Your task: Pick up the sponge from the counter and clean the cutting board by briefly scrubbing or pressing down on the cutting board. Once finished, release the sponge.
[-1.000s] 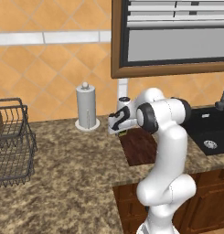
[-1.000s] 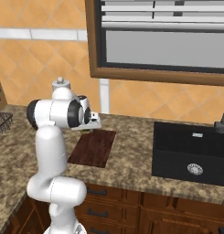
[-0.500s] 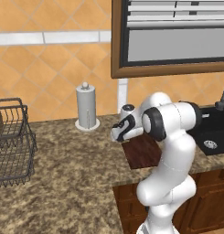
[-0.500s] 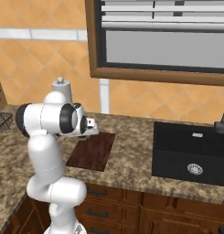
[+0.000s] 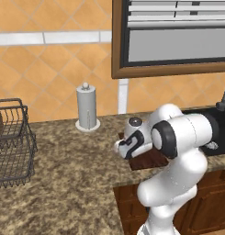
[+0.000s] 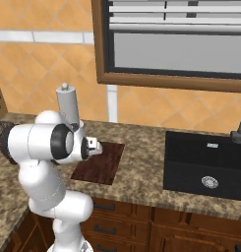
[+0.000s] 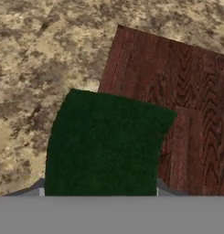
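At nine o'clock in the left base view, a black wire basket (image 5: pixel 10 142) holds a brown item, unidentified. The two-finger gripper (image 7: pixel 100 194) is clamped on the dark green rectangular sponge (image 7: pixel 104 144), carried over the reddish-brown wooden cutting board (image 7: pixel 177 96), judged ready for pressing down. Speckled granite counter (image 7: pixel 35 59) lies beneath.

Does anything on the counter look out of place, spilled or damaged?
Nothing stands out. The cutting board lies flat on the counter, the paper towel holder stands upright, and the sponge sits at the end effector above the board's edge.
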Tool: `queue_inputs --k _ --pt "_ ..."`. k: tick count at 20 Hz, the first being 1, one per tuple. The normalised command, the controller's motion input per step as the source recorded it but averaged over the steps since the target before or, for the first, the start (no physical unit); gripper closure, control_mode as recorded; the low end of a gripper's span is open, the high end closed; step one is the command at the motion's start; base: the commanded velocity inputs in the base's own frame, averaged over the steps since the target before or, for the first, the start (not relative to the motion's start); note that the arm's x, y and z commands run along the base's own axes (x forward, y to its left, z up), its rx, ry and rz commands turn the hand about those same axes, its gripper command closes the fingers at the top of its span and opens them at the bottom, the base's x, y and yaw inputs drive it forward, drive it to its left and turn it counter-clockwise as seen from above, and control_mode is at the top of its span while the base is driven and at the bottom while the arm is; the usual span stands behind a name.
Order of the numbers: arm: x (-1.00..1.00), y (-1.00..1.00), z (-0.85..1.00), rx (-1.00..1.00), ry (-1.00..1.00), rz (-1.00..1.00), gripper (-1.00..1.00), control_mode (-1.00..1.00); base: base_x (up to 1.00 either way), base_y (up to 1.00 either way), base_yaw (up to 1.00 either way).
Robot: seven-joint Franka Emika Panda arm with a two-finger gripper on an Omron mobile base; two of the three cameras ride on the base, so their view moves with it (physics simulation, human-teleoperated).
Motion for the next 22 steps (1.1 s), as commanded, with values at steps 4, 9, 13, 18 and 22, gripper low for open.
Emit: queue_inputs --k 4,9,13,18,22 --pt "-0.8 0.0 0.0 0.0 -0.12 0.0 1.0 -1.0 0.0 0.0 0.0" --pt "-0.86 0.0 0.0 0.0 -0.08 0.0 1.0 -1.0 0.0 0.0 0.0" --pt "-0.92 0.0 0.0 0.03 -0.04 0.0 1.0 -1.0 0.0 0.0 0.0" --pt "-0.73 0.0 0.0 0.01 -0.01 0.0 1.0 -1.0 0.0 0.0 0.0" --pt "-0.08 -0.63 0.03 0.01 0.05 -0.02 1.0 -1.0 0.0 0.0 0.0"
